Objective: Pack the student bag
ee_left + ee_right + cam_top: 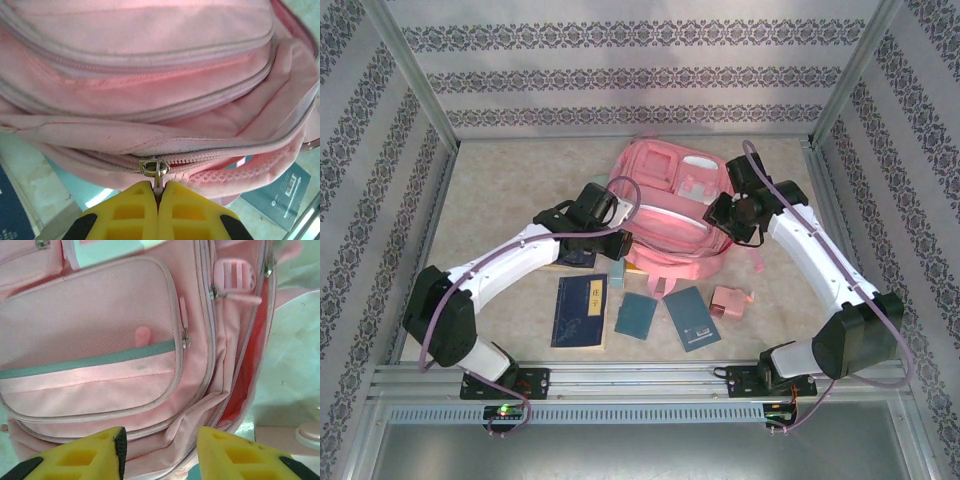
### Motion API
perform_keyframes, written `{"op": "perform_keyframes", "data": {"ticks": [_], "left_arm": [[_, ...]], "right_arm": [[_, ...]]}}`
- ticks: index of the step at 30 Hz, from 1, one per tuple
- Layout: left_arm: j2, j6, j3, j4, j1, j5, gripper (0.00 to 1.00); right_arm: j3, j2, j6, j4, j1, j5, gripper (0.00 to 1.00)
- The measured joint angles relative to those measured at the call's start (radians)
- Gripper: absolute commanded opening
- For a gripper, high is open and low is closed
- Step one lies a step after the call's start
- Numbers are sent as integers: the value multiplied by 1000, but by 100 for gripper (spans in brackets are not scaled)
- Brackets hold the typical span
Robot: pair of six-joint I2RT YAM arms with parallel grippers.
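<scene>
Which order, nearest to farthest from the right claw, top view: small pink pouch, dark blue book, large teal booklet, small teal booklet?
1. Small pink pouch, rightmost.
2. Large teal booklet, beside the pouch.
3. Small teal booklet, middle.
4. Dark blue book, far left.

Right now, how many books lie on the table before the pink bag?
3: a dark blue book at left, a small teal book in the middle, a larger teal book at right. Others may hide under the left arm.
</scene>
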Motion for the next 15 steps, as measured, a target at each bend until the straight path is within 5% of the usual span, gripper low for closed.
{"op": "perform_keyframes", "data": {"ticks": [6, 15], "left_arm": [[55, -29, 84, -2, -27, 18, 0], [107, -42, 170, -3, -92, 39, 0]], "right_arm": [[45, -32, 47, -28, 0, -18, 42], [16, -72, 327, -21, 26, -154, 39]]}}
